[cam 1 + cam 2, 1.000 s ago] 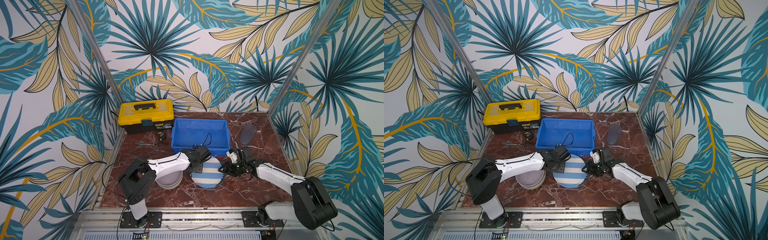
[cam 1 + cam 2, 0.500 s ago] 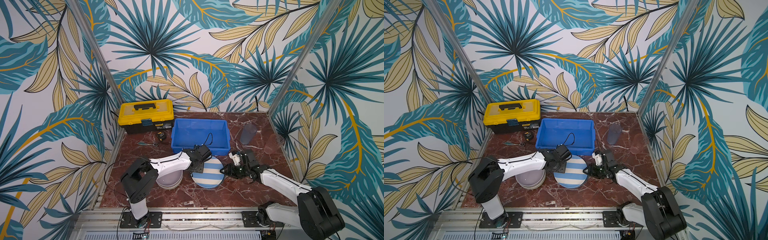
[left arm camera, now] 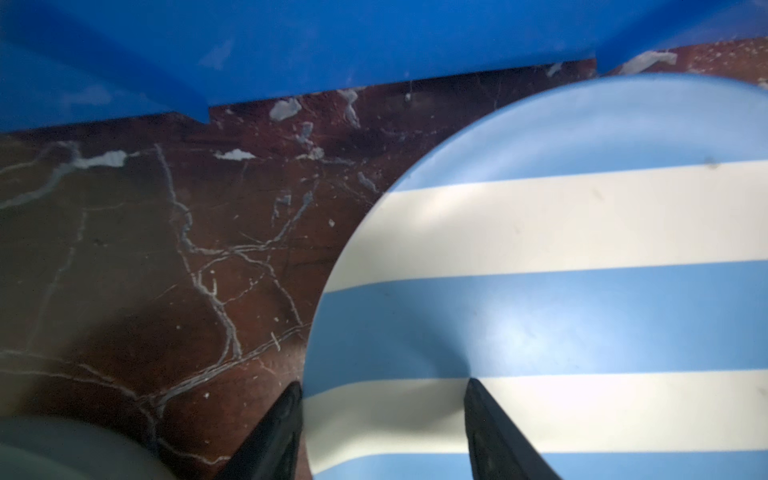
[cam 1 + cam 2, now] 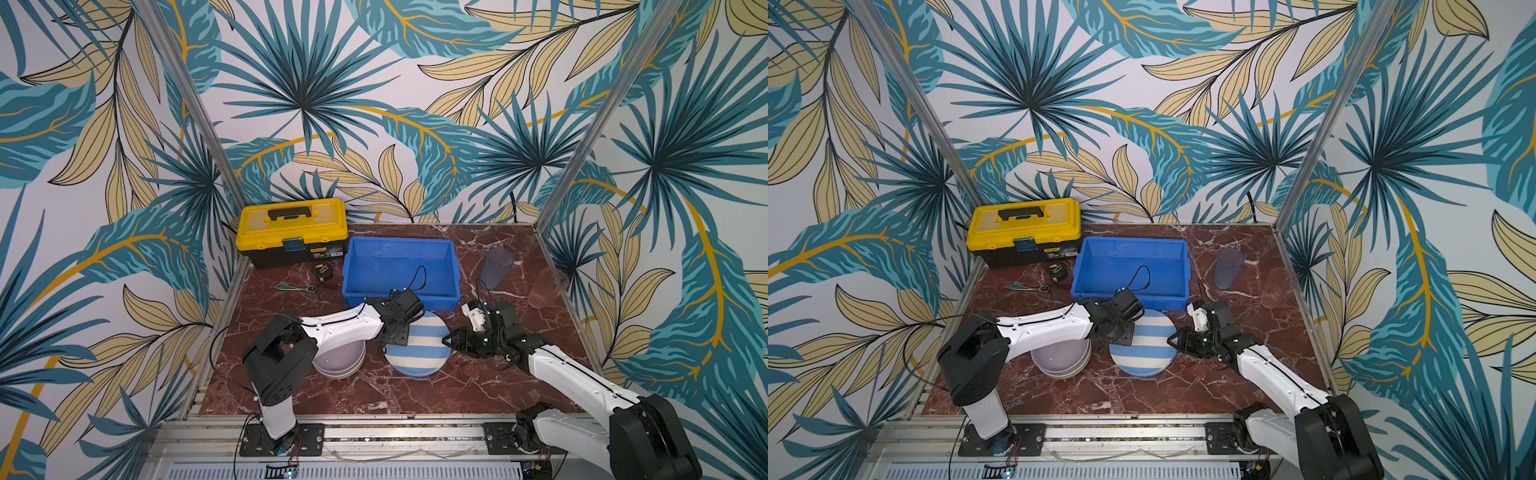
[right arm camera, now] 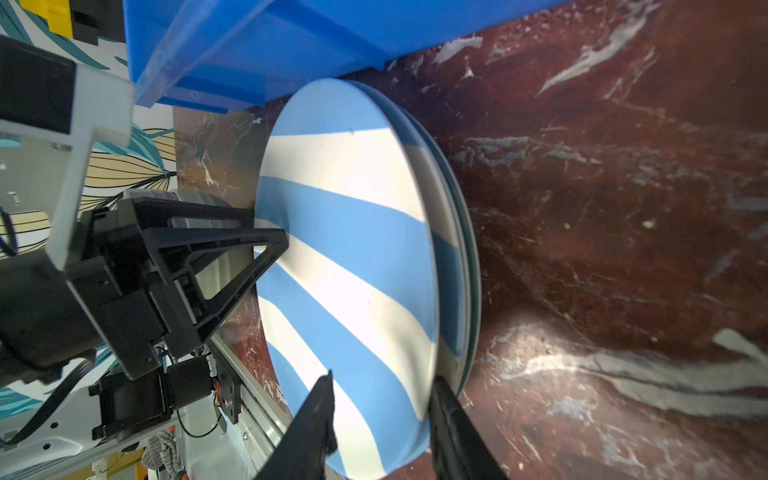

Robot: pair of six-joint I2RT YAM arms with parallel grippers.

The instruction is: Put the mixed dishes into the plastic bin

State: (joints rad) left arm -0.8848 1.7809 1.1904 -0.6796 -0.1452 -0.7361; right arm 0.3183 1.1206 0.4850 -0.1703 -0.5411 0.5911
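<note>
1. In both top views a stack of round blue-and-white striped plates lies flat on the red-brown marble table. It is near the middle, just on the near side of the bright blue rectangular plastic bin. The bin sits open side up with its long axis running left to right. The plates' stripes run the same way (a round plate has no long axis of its own). The left gripper is at the stack's left edge and the right gripper at its right edge. Nested lavender and pale green bowls sit left of the plates, partly under the left arm. A bluish see-through tumbler and a pinkish see-through tumbler stand upright to the right of the bin, well apart from the plates. A yellow-and-black plastic toolbox stands at the far left.

2. In the left wrist view the left gripper has its jaws apart and clamps nothing. One finger is over the face of the top striped plate; the other is off its rim, above bare marble. The bin's wall is near the plate.

3. In the right wrist view the right gripper is clamped on the top striped plate. One finger is over the face and one beneath, and the rim fills the gap between them. That edge sits slightly raised off the lower striped plate. One of the left gripper's fingers rests on the opposite side of the face.
</note>
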